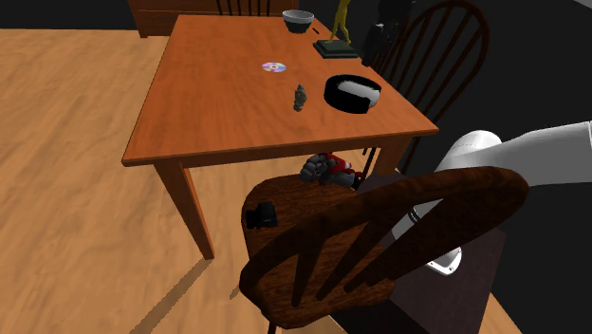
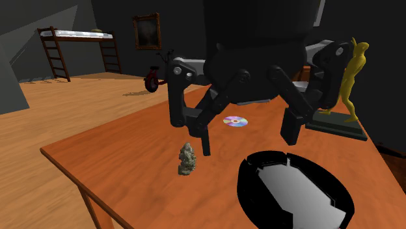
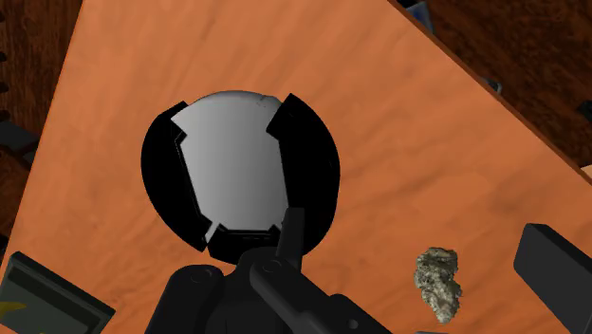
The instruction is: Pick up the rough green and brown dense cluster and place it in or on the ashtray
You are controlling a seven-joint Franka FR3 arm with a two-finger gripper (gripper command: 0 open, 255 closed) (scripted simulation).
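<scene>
The rough green-brown cluster (image 1: 300,97) stands upright on the orange wooden table (image 1: 218,104), just to the shoulder view's left of the black ashtray (image 1: 352,92), which has a grey inside. In the second exterior view my black gripper (image 2: 247,136) hangs open above the table behind the cluster (image 2: 187,159) and the ashtray (image 2: 293,188). The fingers are well above the cluster, not touching it. In the wrist view the cluster (image 3: 438,282) lies between the spread fingers, nearer one finger (image 3: 555,270), with the ashtray (image 3: 237,171) beyond.
A shiny disc (image 1: 274,66) lies mid-table. A yellow figurine on a dark base (image 2: 351,71) and a pale bowl (image 1: 298,18) stand at the far end. A dark wooden chair (image 1: 379,237) stands at the near table edge, with a red toy (image 1: 332,169) on its seat.
</scene>
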